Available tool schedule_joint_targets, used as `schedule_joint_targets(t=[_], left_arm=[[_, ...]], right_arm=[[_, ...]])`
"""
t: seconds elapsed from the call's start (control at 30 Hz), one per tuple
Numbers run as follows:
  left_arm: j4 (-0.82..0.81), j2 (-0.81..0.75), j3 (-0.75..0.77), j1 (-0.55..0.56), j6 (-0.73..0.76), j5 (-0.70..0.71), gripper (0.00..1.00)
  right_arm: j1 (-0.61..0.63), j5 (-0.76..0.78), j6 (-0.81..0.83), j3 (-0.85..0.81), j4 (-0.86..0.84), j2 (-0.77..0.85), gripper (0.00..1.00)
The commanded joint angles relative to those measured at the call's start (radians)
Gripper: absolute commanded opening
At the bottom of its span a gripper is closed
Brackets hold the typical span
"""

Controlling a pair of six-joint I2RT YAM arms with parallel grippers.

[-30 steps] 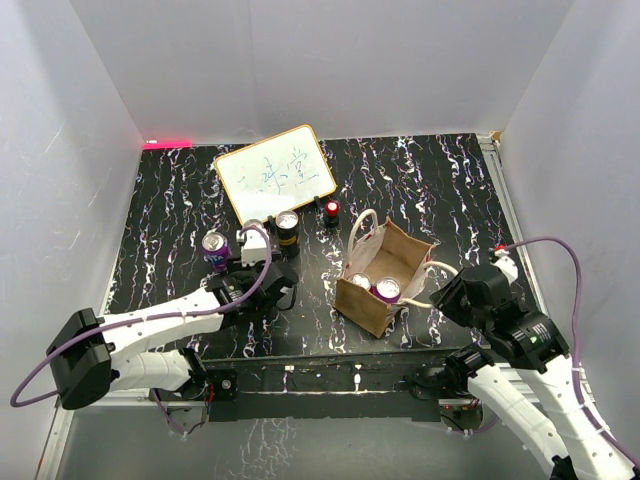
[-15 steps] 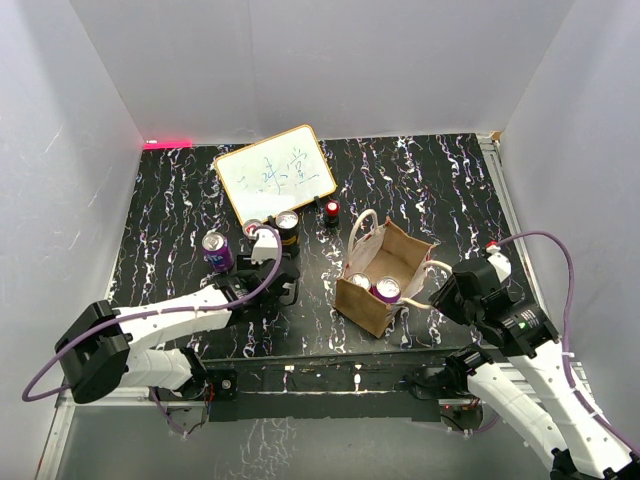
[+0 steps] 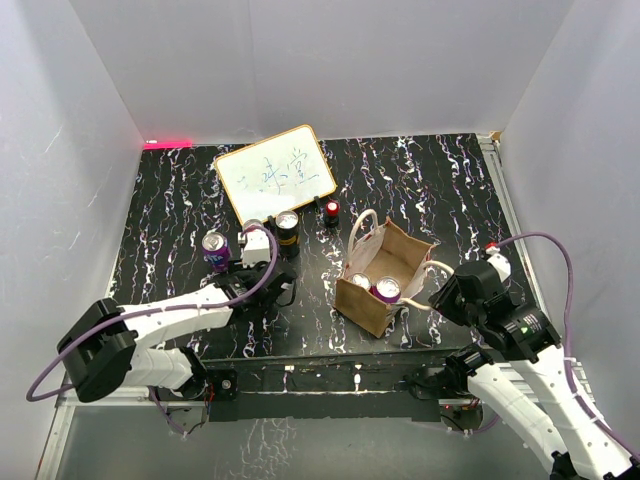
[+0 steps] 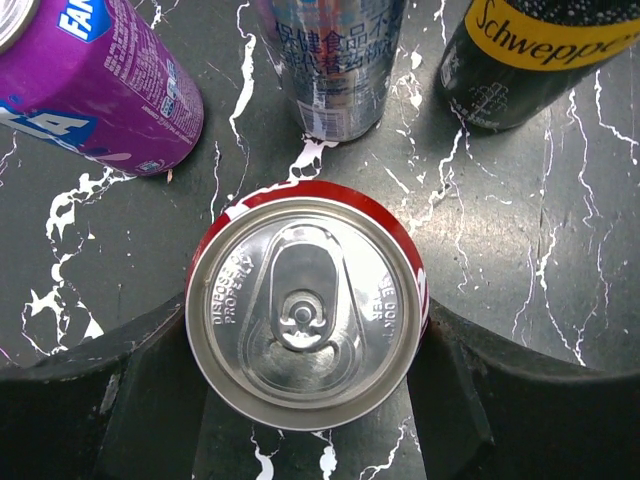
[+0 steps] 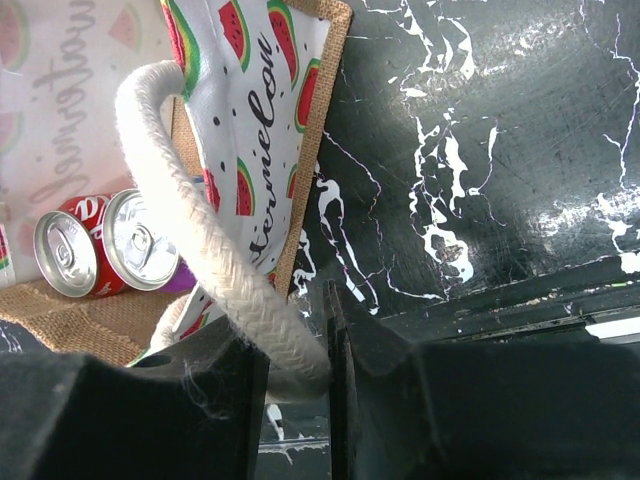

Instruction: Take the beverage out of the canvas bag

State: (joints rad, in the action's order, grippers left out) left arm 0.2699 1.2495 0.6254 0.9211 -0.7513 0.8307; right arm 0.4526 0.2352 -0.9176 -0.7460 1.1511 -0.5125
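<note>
The brown canvas bag (image 3: 392, 262) stands at the table's front middle with its pale, watermelon-printed inside (image 5: 250, 120) showing. Two cans remain in it, one red (image 5: 65, 252) and one purple (image 5: 145, 240). My right gripper (image 5: 295, 370) is partly open around the bag's white cord handle (image 5: 215, 260) at the bag's right side (image 3: 440, 270). My left gripper (image 4: 305, 335) is shut on an upright red can (image 4: 305, 310), with a finger against each side, next to the cans on the left of the table (image 3: 255, 240).
A purple Fanta can (image 4: 95, 85), a silver can (image 4: 330, 60) and a black Schweppes can (image 4: 530, 55) stand just beyond the red can. A whiteboard (image 3: 275, 172) lies at the back left. A small red object (image 3: 331, 212) sits behind the bag.
My left gripper has moved a little lower, with the red can. My right arm has shifted slightly and still has its gripper around the handle.
</note>
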Motion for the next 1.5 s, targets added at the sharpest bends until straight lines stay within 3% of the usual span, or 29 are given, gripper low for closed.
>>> schedule_joint_targets(t=[0.0,0.13,0.23,0.3,0.33,0.6,0.73,0.9,1.03,1.13,1.27,1.47], left_arm=[[0.014,0.02,0.038,-0.008,-0.079,0.064,0.05],[0.101,0.059,0.064,-0.008,-0.193,0.077,0.36],[0.219,0.082,0.101,-0.008,-0.306,0.067,0.74],[0.315,0.089,0.144,-0.008,-0.371,0.047,0.92],[0.379,0.088,0.17,-0.008,-0.416,0.037,0.97],[0.651,-0.013,0.385,-0.008,-0.521,-0.172,0.97],[0.54,-0.128,0.404,-0.008,-0.458,-0.399,0.97],[0.32,-0.234,0.379,-0.003,-0.524,-0.594,0.96],[0.199,-0.074,0.522,0.033,-0.455,-0.655,0.96],[0.243,0.118,0.784,0.131,-0.277,-0.562,0.96],[0.261,0.311,1.065,0.239,-0.042,-0.512,0.95],[0.135,0.421,1.091,0.285,0.062,-0.597,0.91]], right_arm=[[0.006,-0.005,0.027,0.004,-0.038,0.02,0.28],[0.006,-0.03,0.06,0.006,-0.055,0.025,0.28],[0.005,-0.056,0.098,0.003,-0.064,0.015,0.28],[0.006,-0.08,0.133,-0.002,-0.07,-0.001,0.28],[0.006,-0.093,0.147,-0.006,-0.073,-0.011,0.28],[0.005,-0.167,0.213,-0.001,-0.103,-0.078,0.27],[0.006,-0.217,0.218,0.029,-0.158,-0.046,0.24],[0.006,-0.228,0.23,0.008,-0.143,-0.034,0.23],[0.006,-0.261,0.27,0.031,-0.168,-0.008,0.23],[0.006,-0.262,0.271,0.025,-0.171,0.012,0.23],[0.006,-0.26,0.288,-0.012,-0.146,0.016,0.14],[0.006,-0.247,0.325,-0.088,-0.071,0.036,0.07]])
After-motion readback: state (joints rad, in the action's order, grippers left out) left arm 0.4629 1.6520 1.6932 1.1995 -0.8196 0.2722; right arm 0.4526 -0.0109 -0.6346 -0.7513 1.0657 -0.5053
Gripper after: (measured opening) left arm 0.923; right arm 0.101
